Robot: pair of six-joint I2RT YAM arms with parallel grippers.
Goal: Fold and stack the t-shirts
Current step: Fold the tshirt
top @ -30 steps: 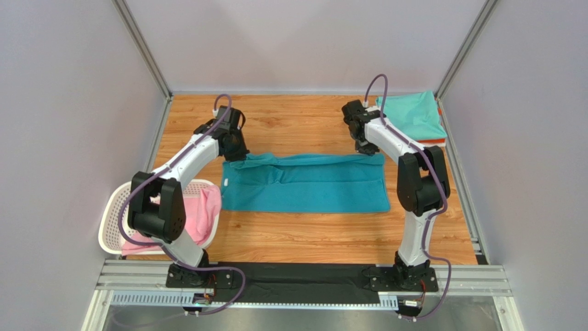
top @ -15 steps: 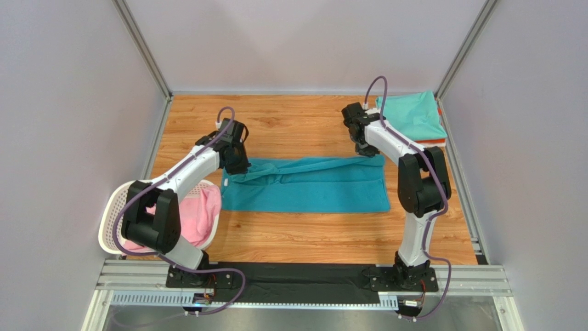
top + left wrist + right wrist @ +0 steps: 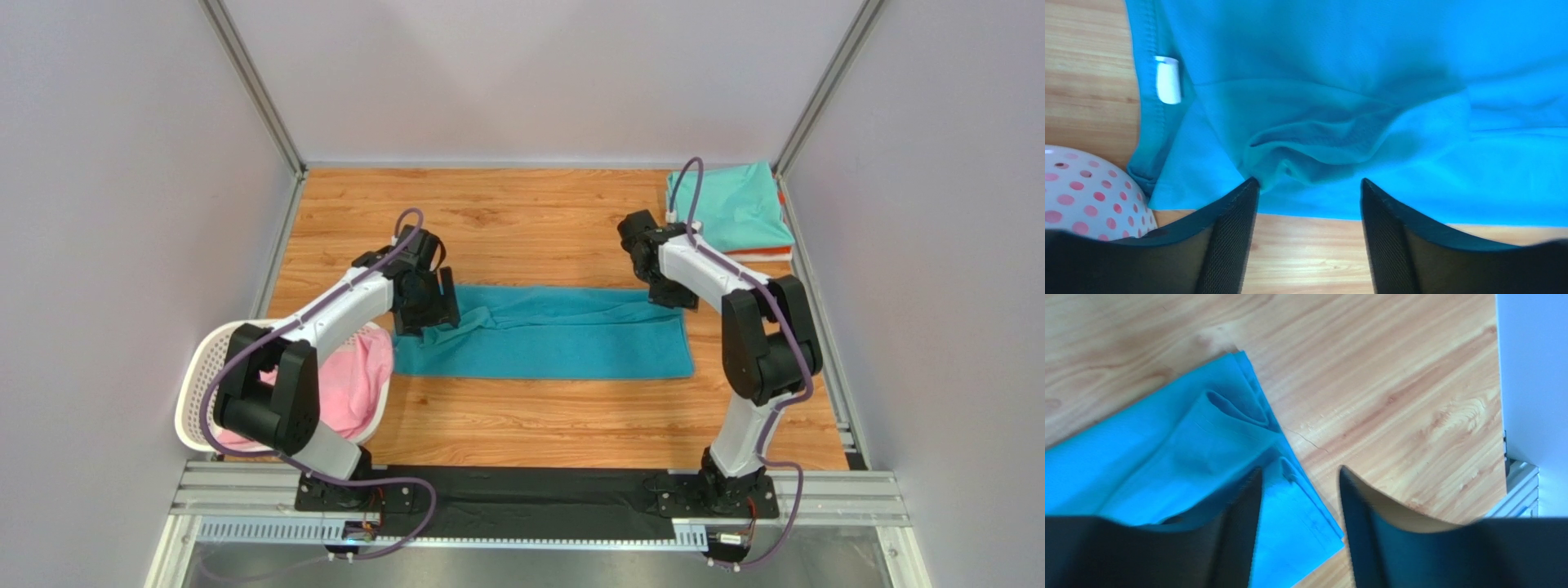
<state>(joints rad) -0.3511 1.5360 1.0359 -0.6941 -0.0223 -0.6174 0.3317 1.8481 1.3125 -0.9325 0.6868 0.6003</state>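
Both arms: have drawn nearer since a second ago, carrying the teal tee's (image 3: 552, 337) far edge over itself, so the cloth is now a narrower band.
Basket (image 3: 199, 374): at the near left edge of the table (image 3: 540, 221), with the pink tee (image 3: 362, 380) heaped inside, not yet folded.
Left gripper (image 3: 426, 306): low over the teal tee's left end, jaws wide; a bunched ridge of cloth sits just past the fingertips, nothing pinched.
Teal tee: mid-table, lying across between the two grippers, doubled lengthwise; the left end is rumpled, the right end flatter.
Right gripper (image 3: 671, 292): at the tee's far right corner, jaws apart, with the layered hem lying unclamped between them.
Mint tee (image 3: 736, 208): folded in the far right corner, on an orange tee (image 3: 770, 255) of which only a sliver shows.
Risk: the left-end bunch may get trapped under the next fold, leaving a lumpy, crooked packet; a finger lifting away could also snag that loose ridge and drag the fold open.
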